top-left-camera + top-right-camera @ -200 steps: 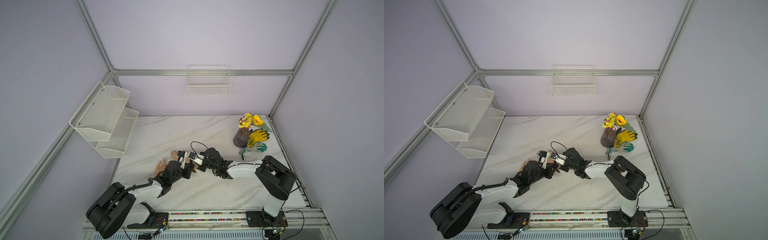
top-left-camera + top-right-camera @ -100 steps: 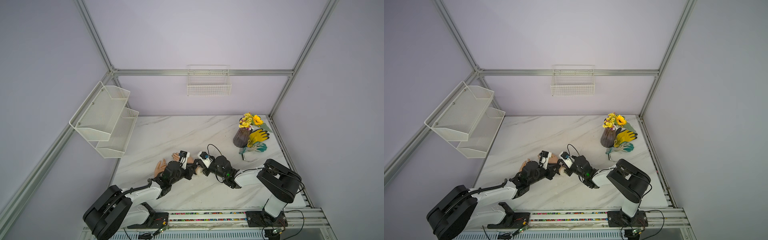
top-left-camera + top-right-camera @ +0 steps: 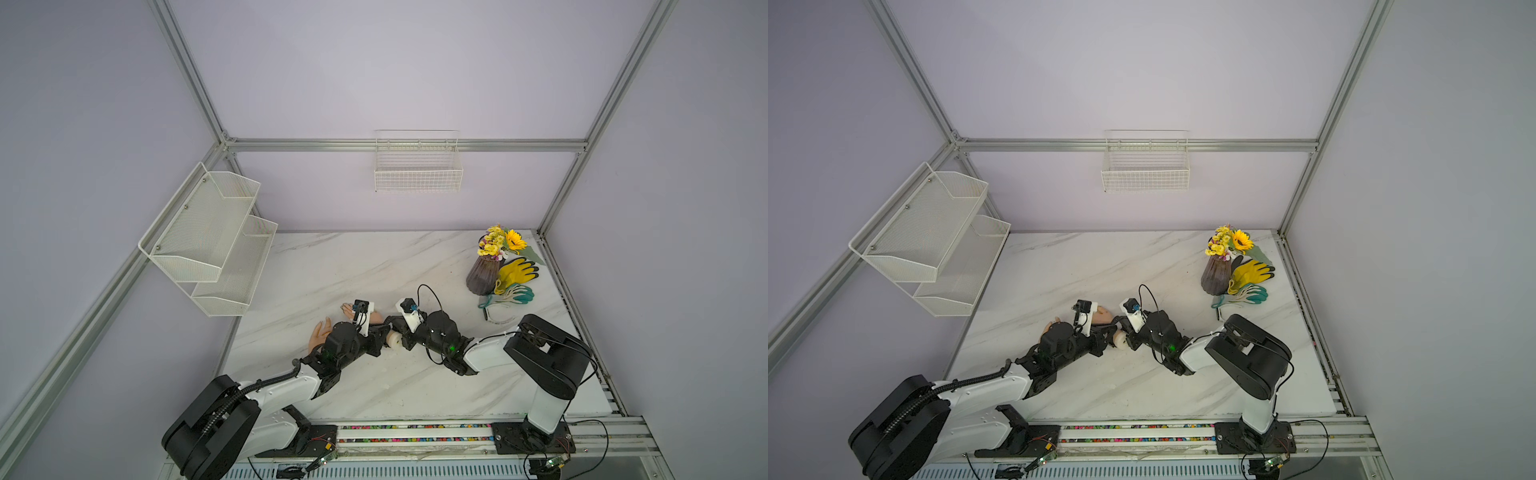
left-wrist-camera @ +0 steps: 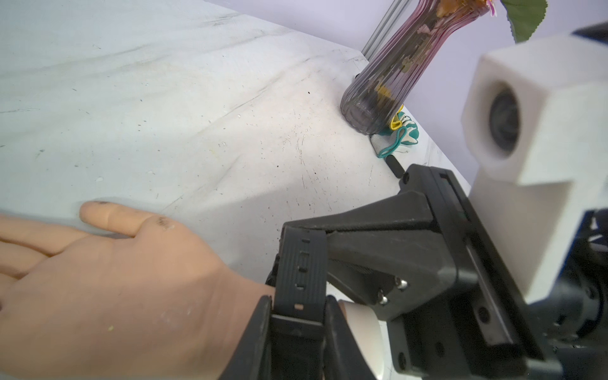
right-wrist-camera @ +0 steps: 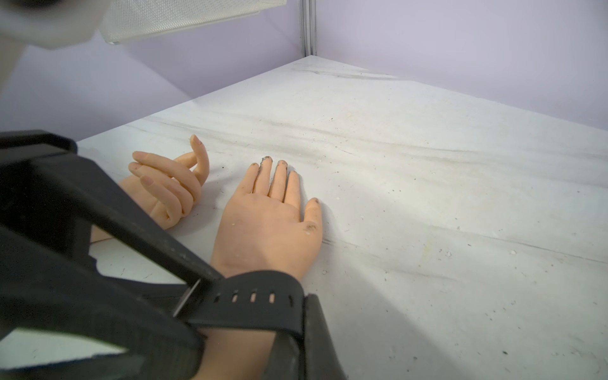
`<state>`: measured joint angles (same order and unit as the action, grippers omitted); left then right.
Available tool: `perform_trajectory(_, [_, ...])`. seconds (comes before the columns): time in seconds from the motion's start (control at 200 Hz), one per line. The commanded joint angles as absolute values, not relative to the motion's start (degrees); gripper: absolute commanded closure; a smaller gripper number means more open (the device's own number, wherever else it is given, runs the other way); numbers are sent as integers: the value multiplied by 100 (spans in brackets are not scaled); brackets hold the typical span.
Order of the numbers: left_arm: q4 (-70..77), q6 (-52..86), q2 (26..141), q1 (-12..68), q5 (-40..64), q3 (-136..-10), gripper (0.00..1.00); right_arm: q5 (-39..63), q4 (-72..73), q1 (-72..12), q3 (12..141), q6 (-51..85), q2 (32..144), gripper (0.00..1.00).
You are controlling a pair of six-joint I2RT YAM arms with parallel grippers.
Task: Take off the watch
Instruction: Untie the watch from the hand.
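Facing the watch (image 4: 301,273), left wrist view misses the curled hand (image 5: 164,190).

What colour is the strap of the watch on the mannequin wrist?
Black, with small holes; the watch strap shows best in the right wrist view.

Soft, even overhead light fills both top views. In the wrist views a bright patch crosses the white marble tabletop (image 5: 427,230) beside broad soft shadow; the black rubber watch strap (image 5: 253,297) is sharp, the white blocky camera housing (image 4: 533,108) blurred.
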<state>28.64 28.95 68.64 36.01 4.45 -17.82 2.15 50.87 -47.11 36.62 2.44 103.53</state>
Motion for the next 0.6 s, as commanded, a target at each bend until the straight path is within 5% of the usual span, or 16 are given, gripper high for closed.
perform_trajectory(0.0, [2534, 3015, 6741, 3551, 334, -1585, 87, -1046, 5150, -4308, 3718, 929, 10380, 100])
perform_trajectory(0.595, [2628, 3041, 6833, 3542, 399, -1595, 87, -1444, 4025, -3916, 3964, 2186, 10821, 100])
